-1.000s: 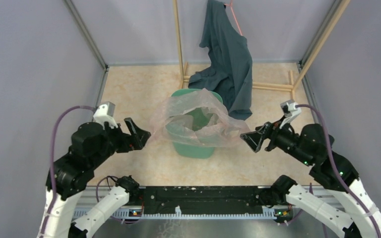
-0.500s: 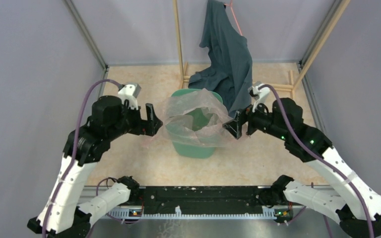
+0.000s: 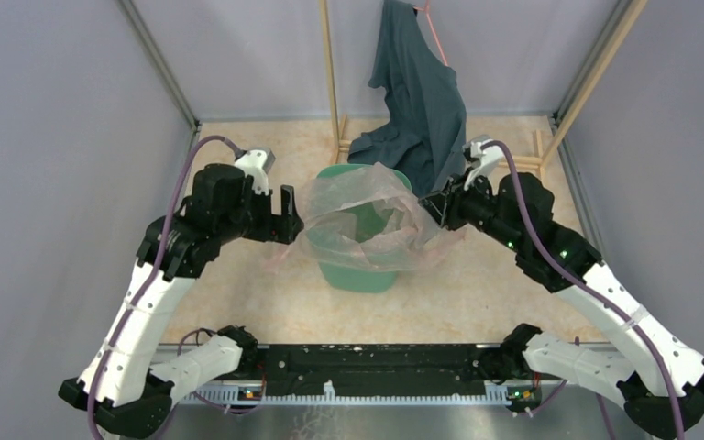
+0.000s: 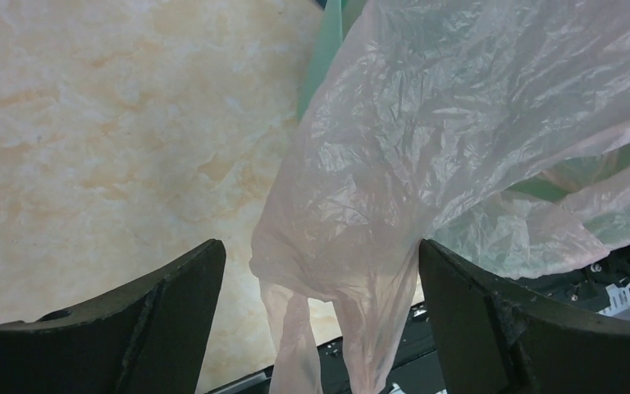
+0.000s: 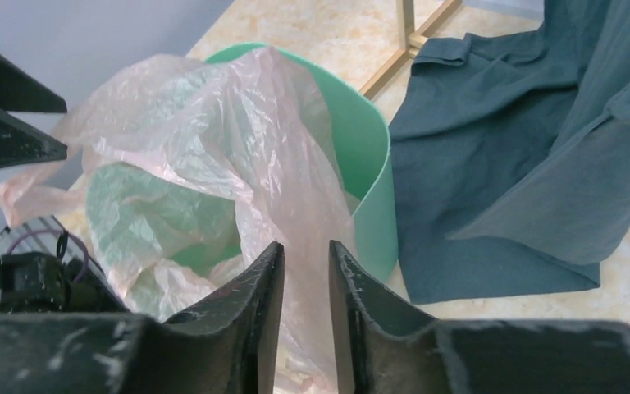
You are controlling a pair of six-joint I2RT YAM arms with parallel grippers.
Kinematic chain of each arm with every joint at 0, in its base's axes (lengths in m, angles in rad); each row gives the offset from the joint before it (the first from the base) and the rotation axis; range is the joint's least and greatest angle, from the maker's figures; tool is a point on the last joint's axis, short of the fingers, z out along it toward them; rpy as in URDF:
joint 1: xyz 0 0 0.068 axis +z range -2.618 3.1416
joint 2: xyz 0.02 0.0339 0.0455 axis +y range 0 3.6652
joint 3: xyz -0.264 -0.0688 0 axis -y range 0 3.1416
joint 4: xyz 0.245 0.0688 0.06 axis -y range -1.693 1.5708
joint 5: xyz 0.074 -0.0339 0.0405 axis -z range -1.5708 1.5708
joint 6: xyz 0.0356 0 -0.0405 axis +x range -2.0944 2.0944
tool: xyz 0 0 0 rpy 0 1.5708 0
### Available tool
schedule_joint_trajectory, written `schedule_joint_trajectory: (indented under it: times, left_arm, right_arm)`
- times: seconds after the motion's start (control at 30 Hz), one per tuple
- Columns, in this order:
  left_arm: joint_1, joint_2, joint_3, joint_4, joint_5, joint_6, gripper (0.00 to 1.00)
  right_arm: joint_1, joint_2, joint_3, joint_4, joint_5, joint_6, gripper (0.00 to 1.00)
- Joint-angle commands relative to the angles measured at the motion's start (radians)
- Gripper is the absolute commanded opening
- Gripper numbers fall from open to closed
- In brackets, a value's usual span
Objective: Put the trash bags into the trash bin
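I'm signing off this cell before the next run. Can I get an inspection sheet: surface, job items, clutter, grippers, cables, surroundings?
Surface: beige marbled tabletop, with the bin standing on it.
Job's things: pink trash bag draped over the mint-green trash bin, partly sunk inside, one corner hanging outside on the left.
Clutter: dark teal garment hanging off a wooden rack, its lower part lying beside the bin.
Grippers: left gripper open, with film hanging between its fingers; right gripper nearly closed, apparently pinching film.
Cables: a purple cable along each arm, apart from the bag.
Surroundings: grey walls; nothing else seen.
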Motion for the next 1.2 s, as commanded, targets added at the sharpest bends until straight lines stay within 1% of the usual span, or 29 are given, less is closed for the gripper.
schedule_joint_trajectory:
  times: [0.0,0.07,0.13,0.27,0.33,0.4,0.43,0.5,0.53,0.63,0.73,0.8,0.9,1.0,1.03,1.07,1.1,1.17]
  left_arm:
    - [0.000,0.029,0.064,0.002,0.036,-0.010,0.97]
    - [0.000,0.022,0.064,0.016,0.105,-0.011,0.98]
    - [-0.001,0.014,0.063,0.023,0.141,-0.012,0.98]
    - [-0.002,0.015,0.058,0.007,0.105,-0.010,0.98]
    - [-0.003,0.022,0.055,-0.006,0.070,-0.010,0.98]
    - [-0.002,0.026,0.049,-0.007,0.043,-0.009,0.98]
    - [-0.002,0.030,0.048,-0.006,0.026,-0.009,0.98]
    - [-0.002,0.041,0.052,-0.003,0.006,-0.009,0.95]
    - [-0.002,0.048,0.056,-0.001,-0.001,-0.009,0.93]
    - [-0.003,0.060,0.064,0.014,-0.010,-0.008,0.87]
    - [-0.002,0.071,0.070,0.026,-0.018,-0.004,0.82]
    - [-0.002,0.082,0.077,0.030,-0.018,0.002,0.81]
    - [-0.002,0.100,0.092,0.032,-0.062,0.008,0.77]
    - [-0.002,0.120,0.102,0.034,-0.088,0.018,0.71]
    - [-0.001,0.129,0.101,0.033,-0.094,0.021,0.69]
    - [-0.003,0.134,0.101,0.034,-0.098,0.023,0.67]
    - [-0.002,0.140,0.102,0.036,-0.103,0.024,0.65]
    - [-0.003,0.149,0.105,0.043,-0.113,0.025,0.62]
  right_arm:
    - [0.003,0.030,0.002,0.088,0.072,0.038,0.23]
    - [0.004,0.046,0.008,0.093,0.064,0.048,0.16]
    - [0.002,0.055,0.011,0.097,0.047,0.056,0.14]
    - [0.004,0.048,-0.001,0.110,0.039,0.058,0.09]
    - [0.003,0.045,-0.003,0.109,0.030,0.057,0.09]
    - [0.003,0.040,0.001,0.101,0.019,0.051,0.17]
    - [0.003,0.035,0.003,0.095,-0.007,0.048,0.22]
    - [0.004,0.024,0.007,0.084,-0.041,0.030,0.41]
    - [0.003,0.017,0.009,0.078,-0.060,0.019,0.48]
    - [0.004,-0.002,0.019,0.054,-0.100,-0.004,0.62]
    - [0.004,-0.017,0.015,0.052,-0.134,-0.037,0.79]
    - [0.003,-0.003,0.017,0.051,-0.175,-0.063,0.85]
    - [0.003,0.047,0.028,0.053,-0.195,-0.085,0.86]
    - [0.004,0.079,0.031,0.080,-0.154,-0.076,0.82]
    - [0.004,0.083,0.029,0.095,-0.142,-0.070,0.78]
    - [0.004,0.088,0.027,0.110,-0.124,-0.061,0.71]
    - [0.003,0.089,0.026,0.124,-0.099,-0.049,0.63]
    - [0.004,0.090,0.022,0.146,-0.046,-0.022,0.44]
